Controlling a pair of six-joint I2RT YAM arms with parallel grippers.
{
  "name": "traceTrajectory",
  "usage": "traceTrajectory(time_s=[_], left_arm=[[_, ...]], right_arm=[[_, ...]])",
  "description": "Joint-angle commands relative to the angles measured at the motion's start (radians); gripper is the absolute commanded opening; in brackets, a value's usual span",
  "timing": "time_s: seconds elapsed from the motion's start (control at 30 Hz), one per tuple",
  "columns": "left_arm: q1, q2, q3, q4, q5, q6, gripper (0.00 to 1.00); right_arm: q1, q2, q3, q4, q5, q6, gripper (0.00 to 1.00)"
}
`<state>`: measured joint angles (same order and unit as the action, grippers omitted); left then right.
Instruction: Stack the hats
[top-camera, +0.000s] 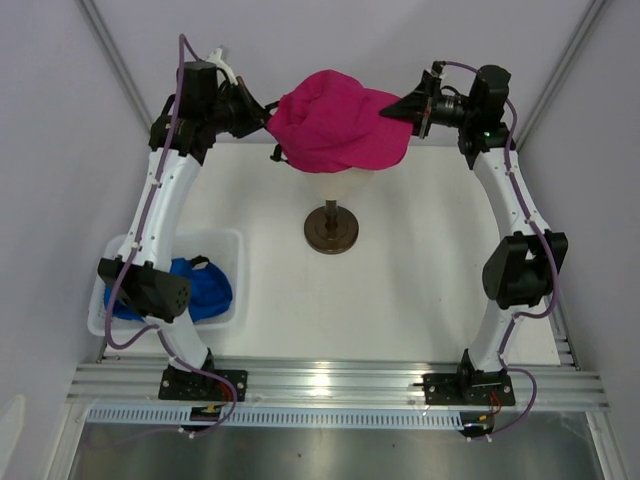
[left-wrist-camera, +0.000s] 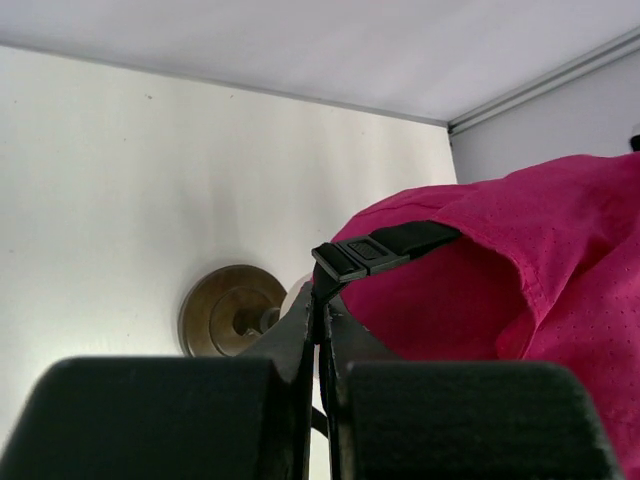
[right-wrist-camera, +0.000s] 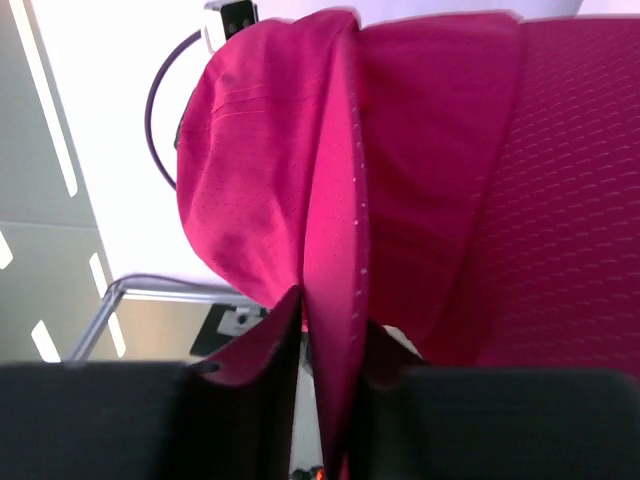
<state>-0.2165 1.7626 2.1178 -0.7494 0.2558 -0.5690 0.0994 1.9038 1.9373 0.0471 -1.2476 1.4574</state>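
Pink hat (top-camera: 335, 120) is pinched at nine o'clock by the left gripper (top-camera: 262, 118), at three by the right gripper (top-camera: 398, 108); it should be lowered level over the head (top-camera: 338, 183).

A white table (top-camera: 420, 270) is seen. A round brown stand (top-camera: 332, 230) is placed on it, between the left gripper (top-camera: 262, 118) and the right gripper (top-camera: 395, 108) and lower than both. A white basket (top-camera: 222, 236) is set on the table well behind the left gripper, near the base of its arm.
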Motion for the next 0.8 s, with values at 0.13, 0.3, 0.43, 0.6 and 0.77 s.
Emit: traceTrajectory(time_s=[0.13, 0.3, 0.43, 0.6, 0.77], left_arm=[[0.032, 0.006, -0.036, 0.004, 0.000, 0.024, 0.01], [0.028, -0.003, -0.047, 0.007, 0.002, 0.027, 0.01], [0.013, -0.031, -0.074, 0.008, -0.027, 0.034, 0.01], [-0.006, -0.083, -0.172, 0.047, -0.066, 0.018, 0.01], [-0.018, -0.123, -0.232, 0.074, -0.081, 0.011, 0.01]], right_arm=[[-0.040, -0.064, -0.049, -0.020, 0.034, -0.086, 0.50], [-0.055, -0.133, -0.080, -0.082, 0.046, -0.155, 0.56], [-0.056, -0.198, -0.127, -0.144, 0.082, -0.213, 0.56], [-0.059, -0.316, -0.239, -0.263, 0.155, -0.295, 0.56], [-0.058, -0.413, -0.354, -0.276, 0.255, -0.293, 0.55]])
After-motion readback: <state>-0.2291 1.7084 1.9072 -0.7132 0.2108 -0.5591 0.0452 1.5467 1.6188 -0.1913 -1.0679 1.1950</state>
